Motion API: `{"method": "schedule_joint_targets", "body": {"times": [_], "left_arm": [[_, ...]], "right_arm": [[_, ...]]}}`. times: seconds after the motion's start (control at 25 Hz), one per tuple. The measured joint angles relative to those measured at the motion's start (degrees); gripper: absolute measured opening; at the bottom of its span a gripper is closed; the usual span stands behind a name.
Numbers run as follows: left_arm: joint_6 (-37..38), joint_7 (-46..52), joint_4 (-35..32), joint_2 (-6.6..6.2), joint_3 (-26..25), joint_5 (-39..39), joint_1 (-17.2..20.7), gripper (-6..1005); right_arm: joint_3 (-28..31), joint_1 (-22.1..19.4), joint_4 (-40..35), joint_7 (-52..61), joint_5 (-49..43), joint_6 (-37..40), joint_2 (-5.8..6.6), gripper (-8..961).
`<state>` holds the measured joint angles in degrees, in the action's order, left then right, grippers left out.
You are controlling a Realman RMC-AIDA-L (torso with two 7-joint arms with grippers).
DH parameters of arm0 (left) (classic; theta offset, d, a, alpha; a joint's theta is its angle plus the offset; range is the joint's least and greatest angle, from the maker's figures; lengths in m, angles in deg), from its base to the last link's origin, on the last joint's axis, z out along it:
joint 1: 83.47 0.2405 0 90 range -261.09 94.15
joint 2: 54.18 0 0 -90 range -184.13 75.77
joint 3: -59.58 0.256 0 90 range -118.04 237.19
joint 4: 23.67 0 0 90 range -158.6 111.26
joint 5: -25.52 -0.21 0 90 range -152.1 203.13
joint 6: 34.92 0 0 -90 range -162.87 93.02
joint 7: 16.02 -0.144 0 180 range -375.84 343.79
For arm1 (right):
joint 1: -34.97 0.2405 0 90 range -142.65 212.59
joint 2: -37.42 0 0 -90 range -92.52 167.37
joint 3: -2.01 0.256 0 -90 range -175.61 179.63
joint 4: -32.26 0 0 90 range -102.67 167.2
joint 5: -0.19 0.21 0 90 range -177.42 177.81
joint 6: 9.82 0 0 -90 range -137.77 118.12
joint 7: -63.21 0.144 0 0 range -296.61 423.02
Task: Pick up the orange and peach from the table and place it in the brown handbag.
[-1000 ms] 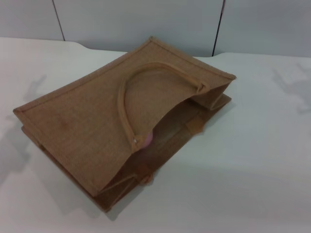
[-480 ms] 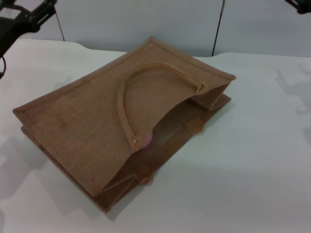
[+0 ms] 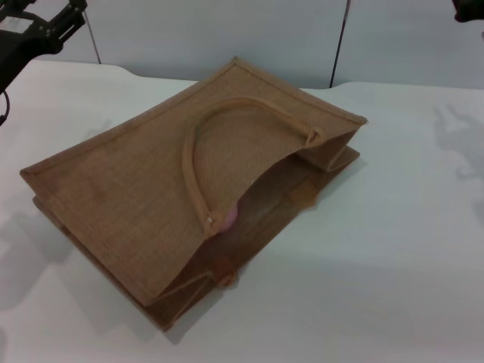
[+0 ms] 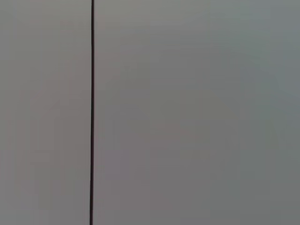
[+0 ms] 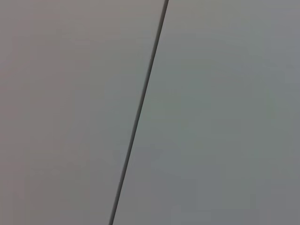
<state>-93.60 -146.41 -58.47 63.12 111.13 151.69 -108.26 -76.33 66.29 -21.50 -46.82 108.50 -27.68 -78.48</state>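
Observation:
The brown handbag [image 3: 151, 189] lies flat on the white table in the head view, its mouth facing the front right and one loop handle [image 3: 198, 151] resting on top. A pale pink patch of the peach [image 3: 229, 218] shows just inside the mouth. The orange is hidden. My left gripper [image 3: 41, 26] is raised at the far left top corner, well away from the bag. Only a dark sliver of my right gripper [image 3: 469, 9] shows at the far right top corner. Both wrist views show only grey wall.
The white table [image 3: 393, 249] stretches around the bag. A grey panelled wall [image 3: 227, 30] with dark seams stands behind it; the seams also show in the left wrist view [image 4: 92, 112] and the right wrist view [image 5: 140, 112].
One second ago no arm was in the head view; now both grippers show at the top corners. The bag and the peach have not moved.

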Motion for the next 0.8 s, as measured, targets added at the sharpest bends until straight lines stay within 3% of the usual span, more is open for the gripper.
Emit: {"method": "schedule_joint_targets", "body": {"times": [0.04,0.24,0.44,0.8], "left_arm": [[0.0,0.0,0.0,-0.02,0.0,0.0,0.0,868],[0.0,-0.4,0.0,-0.08,0.1,0.0,0.0,661],[-0.3,-0.6,0.0,-0.07,0.0,0.0,0.0,578],[-2.0,-2.5,0.5,-0.05,-0.1,0.0,0.4,460]], "right_arm": [[0.0,0.0,0.0,0.0,0.0,0.0,0.00,333],[-0.3,0.4,0.3,-0.1,-0.3,0.0,-0.01,130],[-0.3,0.6,0.6,-0.1,-0.3,0.0,-0.03,36],[-0.4,0.7,1.1,-0.1,-0.4,0.0,-0.02,31]]}}
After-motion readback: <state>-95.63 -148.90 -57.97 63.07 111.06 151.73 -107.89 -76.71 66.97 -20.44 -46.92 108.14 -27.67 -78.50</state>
